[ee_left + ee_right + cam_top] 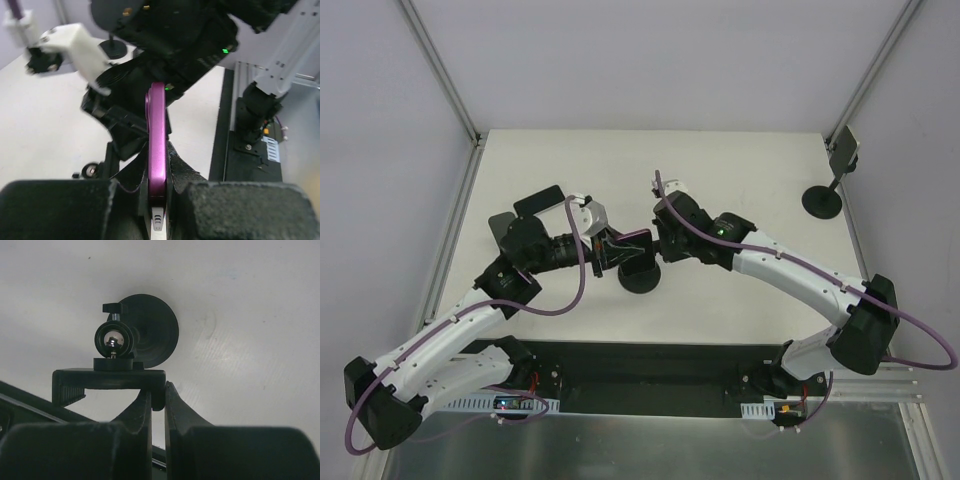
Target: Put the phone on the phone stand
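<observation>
Phone (156, 142) first. I see it edge-on in the left wrist view, a thin slab with a purple rim. It stands on its side and runs away from the camera toward the dark bulk of the other arm. My left tool (156, 167) has it pinched, one padded finger flat against each face, drawn in to just the phone's thickness. From overhead that grip sits above the middle of the bench (720, 170), though the phone itself is mostly lost among the black wrists there.

Right below where the two wrists meet is the phone stand (641, 281), its round foot flat on the bench. The right wrist camera looks almost straight down on it. I get the disc base (155, 325), a shiny ball joint (114, 339) in front of it, and nearest the lens the clamp head (107, 378), a black bracket with hooked ends. White bench shows through its mouth.

My right tool (157, 390) is closed almost all the way on the right-hand end of that bracket, with the fingers (177, 412) hugging it from both sides.

Phone and clamp head are very near each other, but I cannot tell from any view whether they touch.

Further out, a second stand (820, 202) sits at the far right of the bench, well apart from the action, with a grey plate (843, 150) tilted on top. A purple cable (582, 270) loops under the left wrist.
</observation>
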{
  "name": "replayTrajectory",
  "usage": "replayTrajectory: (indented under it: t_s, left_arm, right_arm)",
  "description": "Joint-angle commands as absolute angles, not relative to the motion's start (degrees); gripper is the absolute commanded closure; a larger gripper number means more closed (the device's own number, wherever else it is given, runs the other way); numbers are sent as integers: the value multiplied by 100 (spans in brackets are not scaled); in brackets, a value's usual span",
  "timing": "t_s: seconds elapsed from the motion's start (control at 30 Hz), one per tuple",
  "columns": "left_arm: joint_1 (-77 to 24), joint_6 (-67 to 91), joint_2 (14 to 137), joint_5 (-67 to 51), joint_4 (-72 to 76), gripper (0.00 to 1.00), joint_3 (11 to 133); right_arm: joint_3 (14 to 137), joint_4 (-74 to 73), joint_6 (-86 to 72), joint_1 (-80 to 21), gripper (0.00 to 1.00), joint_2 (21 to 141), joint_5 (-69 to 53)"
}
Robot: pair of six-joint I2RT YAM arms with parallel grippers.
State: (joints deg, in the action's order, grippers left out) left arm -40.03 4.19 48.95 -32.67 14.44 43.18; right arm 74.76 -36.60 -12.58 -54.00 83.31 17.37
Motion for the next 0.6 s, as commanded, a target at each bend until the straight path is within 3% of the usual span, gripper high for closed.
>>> replayTrajectory:
  t_s: [0.0, 0.27, 0.57]
  left_arm:
    - [-3973, 325, 4974, -4603, 2329, 100, 4473]
    - [-3973, 290, 5686, -6204, 2118, 100, 4834]
    - [-3981, 62, 6117, -6258, 1899, 100, 4966]
  right_arm:
    - [7506, -2954, -723, -5432, 99, 8200, 388]
    - [7462, -2690, -44, -5326, 100, 8148, -798]
    - [7321, -2417, 281, -5229, 99, 8077, -2100]
